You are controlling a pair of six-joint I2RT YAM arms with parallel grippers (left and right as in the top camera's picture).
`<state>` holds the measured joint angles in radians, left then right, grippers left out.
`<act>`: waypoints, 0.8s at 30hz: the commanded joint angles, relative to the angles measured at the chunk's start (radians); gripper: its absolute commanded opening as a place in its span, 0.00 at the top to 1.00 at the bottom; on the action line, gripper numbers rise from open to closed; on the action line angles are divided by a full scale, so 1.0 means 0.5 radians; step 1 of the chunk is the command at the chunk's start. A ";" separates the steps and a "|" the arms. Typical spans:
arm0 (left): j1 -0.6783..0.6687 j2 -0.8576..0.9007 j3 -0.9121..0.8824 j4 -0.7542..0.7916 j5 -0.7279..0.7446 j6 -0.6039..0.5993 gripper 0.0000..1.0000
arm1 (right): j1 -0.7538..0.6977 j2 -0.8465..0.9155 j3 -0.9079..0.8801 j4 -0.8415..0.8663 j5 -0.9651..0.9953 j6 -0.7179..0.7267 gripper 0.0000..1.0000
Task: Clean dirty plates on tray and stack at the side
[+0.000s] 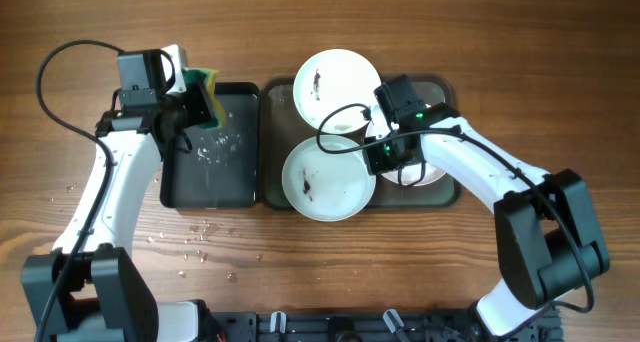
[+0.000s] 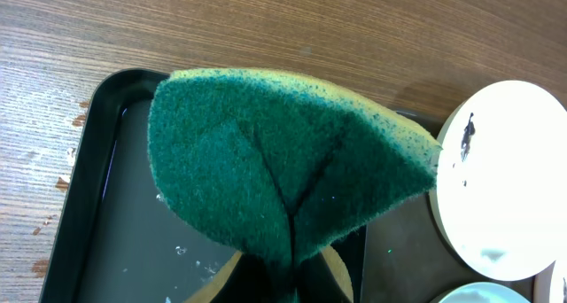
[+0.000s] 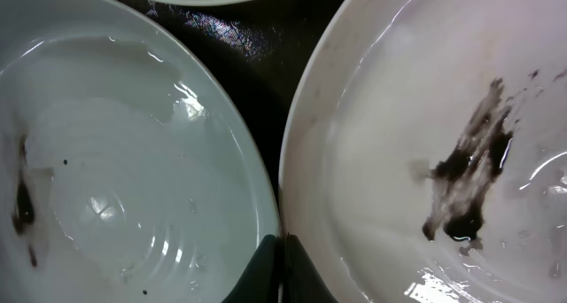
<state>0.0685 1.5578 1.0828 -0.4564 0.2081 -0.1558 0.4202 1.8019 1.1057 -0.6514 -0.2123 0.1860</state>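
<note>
- The left claw (image 1: 190, 94) pinches a green-and-yellow sponge (image 2: 283, 161); the sponge is folded in the grip and hangs above the far end of the small black tray (image 1: 225, 172); white flecks lie in that tray.
- The dark-grey tray (image 1: 278, 100) sits on the table (image 1: 480, 32) just beside the black tray; it carries all 3 plates.
- The upper plate (image 1: 335, 82) and the lower plate (image 1: 328, 182) each show a dark smudge near the centre; the third plate (image 1: 435, 174) lies mostly under the right arm.
- The right claw (image 3: 283, 269) is down among the plates with its fingers pressed together where 2 plate rims meet; I cannot tell whether a rim is caught between them; the plate on the right in the wrist view bears a wet dark smear.
- Droplets (image 1: 200, 232) dot the table near the black tray.
</note>
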 commanded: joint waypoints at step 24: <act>0.002 0.005 0.032 -0.047 0.039 -0.018 0.96 | 0.044 0.029 0.116 0.104 -0.011 -0.082 0.67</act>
<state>0.0685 1.5578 1.0828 -0.4759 0.2085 -0.1558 0.4381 1.8019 1.1713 -0.5903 -0.2825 0.1875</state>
